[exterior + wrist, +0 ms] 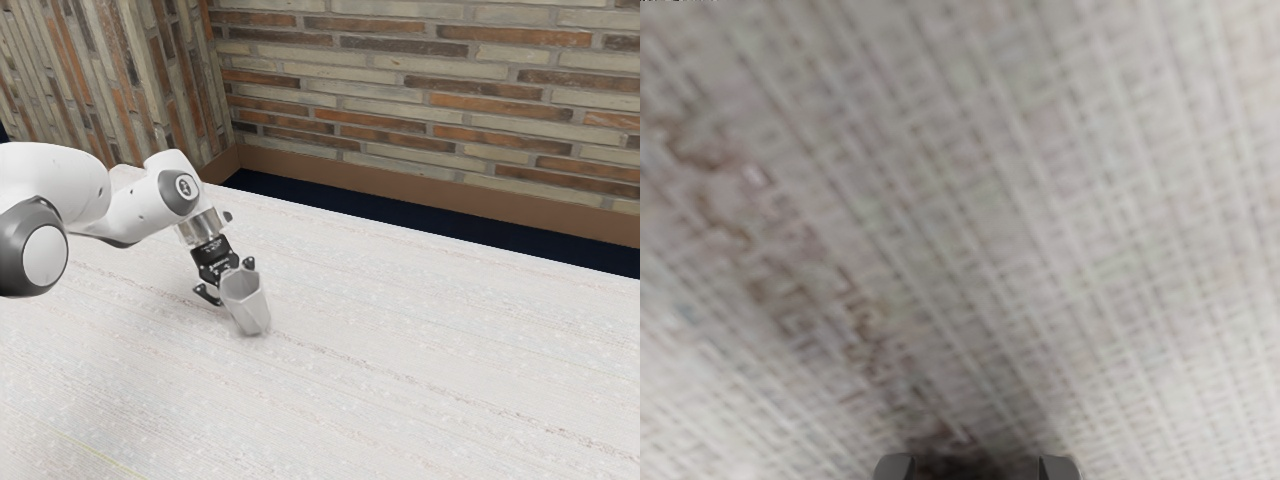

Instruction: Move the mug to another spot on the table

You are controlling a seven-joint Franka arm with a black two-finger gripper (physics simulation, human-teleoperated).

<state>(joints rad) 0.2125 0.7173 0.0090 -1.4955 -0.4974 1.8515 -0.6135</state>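
Low over the table [420, 380], toward the exterior view's left, the gripper [226, 280] clasps the tilted grey mug [246, 303], so the carry seems underway; next it needs a fresh spot and an upright release.

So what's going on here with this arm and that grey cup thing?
A white robot arm has a grey mug in its black hand, gripped near the rim. The mug is tilted, leaning along with the hand, low over the pale table toward the exterior view's left. I can't tell whether its base touches the surface. It looks as if the mug is being carried to a new spot on the table.
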